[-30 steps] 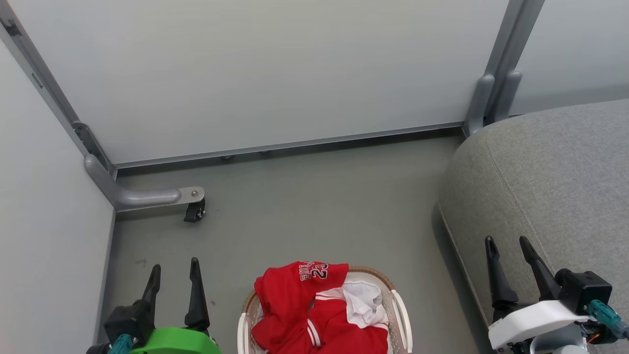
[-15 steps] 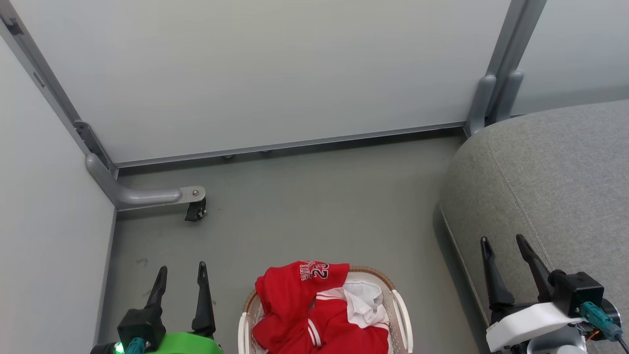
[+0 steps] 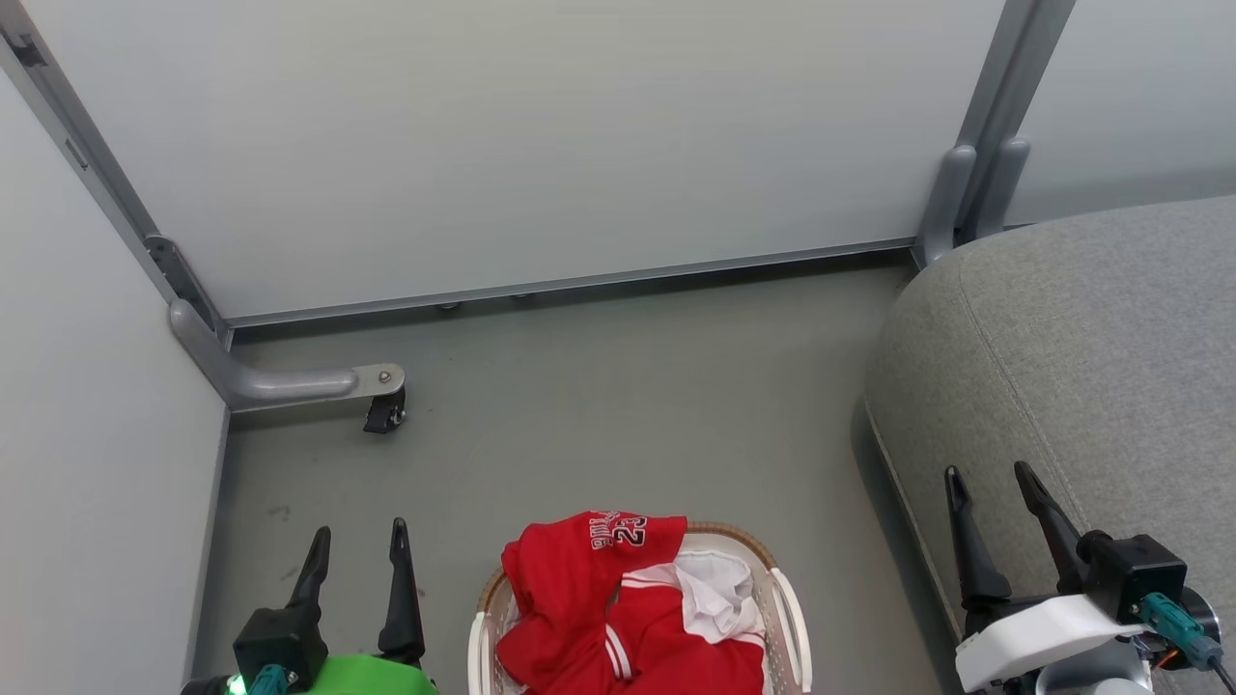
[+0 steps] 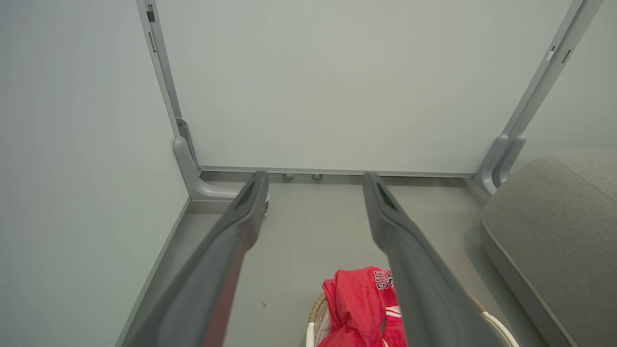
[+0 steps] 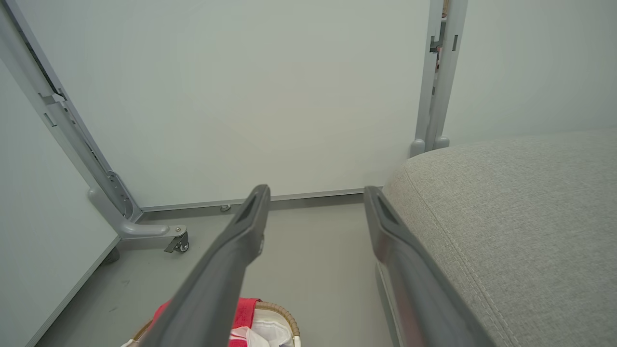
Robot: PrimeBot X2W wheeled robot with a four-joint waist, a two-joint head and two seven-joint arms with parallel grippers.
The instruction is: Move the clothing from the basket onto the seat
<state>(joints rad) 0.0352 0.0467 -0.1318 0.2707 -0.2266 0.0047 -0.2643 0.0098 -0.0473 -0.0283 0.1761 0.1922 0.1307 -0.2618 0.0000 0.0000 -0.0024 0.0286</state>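
Observation:
The red clothing (image 3: 599, 603) with white stripes and the number 23 lies heaped in the white basket (image 3: 784, 603) at the bottom middle of the head view, beside a white liner (image 3: 716, 589). The grey seat (image 3: 1091, 357) fills the right side. My left gripper (image 3: 358, 541) hovers open above the floor, left of the basket. My right gripper (image 3: 989, 478) is open over the seat's front edge. In the left wrist view the clothing (image 4: 359, 306) and basket rim (image 4: 315, 308) sit low between the open fingers. The right wrist view shows the seat (image 5: 520, 226) and the basket rim (image 5: 277, 308).
Pale partition panels (image 3: 521, 145) close off the back and left. A panel foot with a black caster (image 3: 382, 413) juts onto the grey floor (image 3: 628, 405) at the left. A grey post (image 3: 966, 193) stands at the seat's far corner.
My left gripper has pulled back toward the bottom edge and shifted slightly right. My right gripper has eased a little left. The clothing and basket lie as before.

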